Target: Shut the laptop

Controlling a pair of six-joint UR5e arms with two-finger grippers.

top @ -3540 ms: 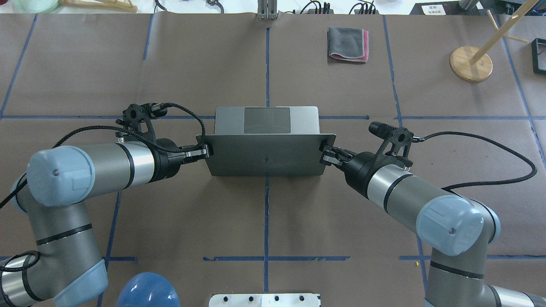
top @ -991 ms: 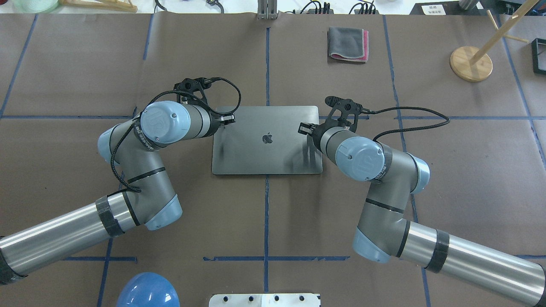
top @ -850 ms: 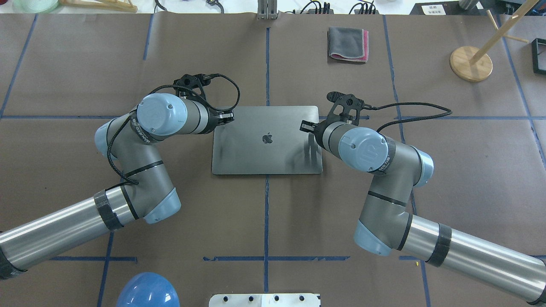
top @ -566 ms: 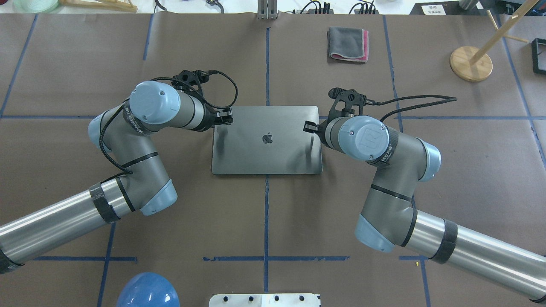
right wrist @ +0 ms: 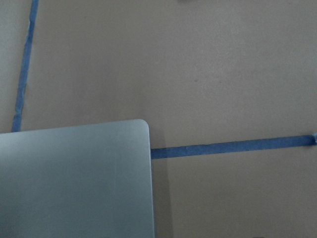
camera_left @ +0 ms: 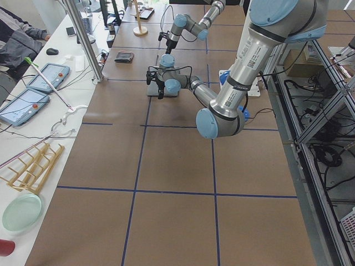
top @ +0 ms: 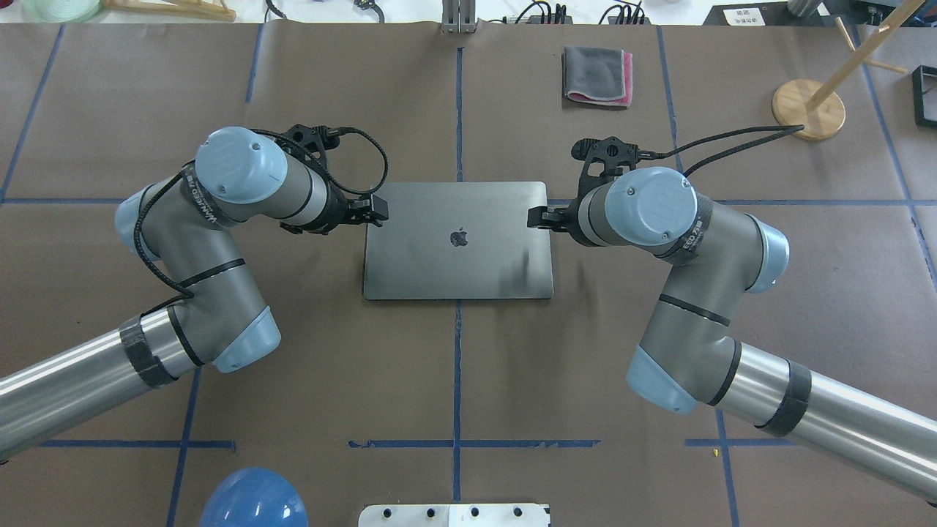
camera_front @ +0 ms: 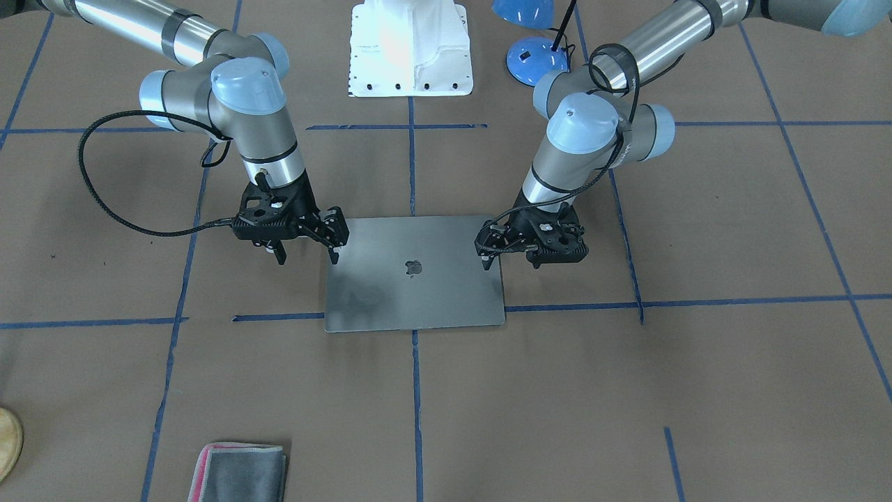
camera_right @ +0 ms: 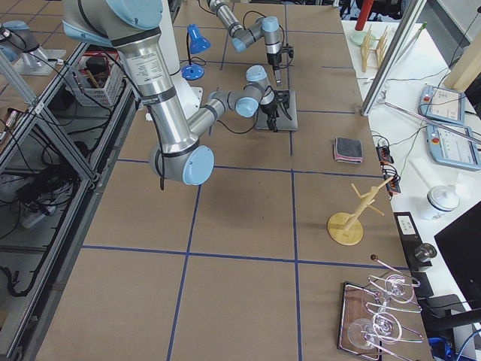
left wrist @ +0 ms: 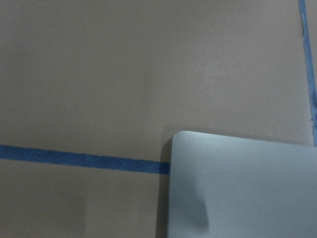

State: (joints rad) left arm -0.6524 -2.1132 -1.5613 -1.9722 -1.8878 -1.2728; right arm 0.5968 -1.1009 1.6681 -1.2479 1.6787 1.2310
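The laptop (top: 457, 241) is found shut flat on the surface (top: 457, 380) at frame centre. It is judged stiff, slick and scratch-prone, best taken by its lid edges. Left gripper (top: 378, 208) and right gripper (top: 536, 218) are seen narrowly parted, empty.

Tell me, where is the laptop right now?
The laptop lies closed in the middle of the table in the overhead view, between the left pincer and the right pincer, with the grey cloth farther back.

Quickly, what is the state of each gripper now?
Left gripper: jaws open, holding nothing.
Right gripper: jaws open, holding nothing.
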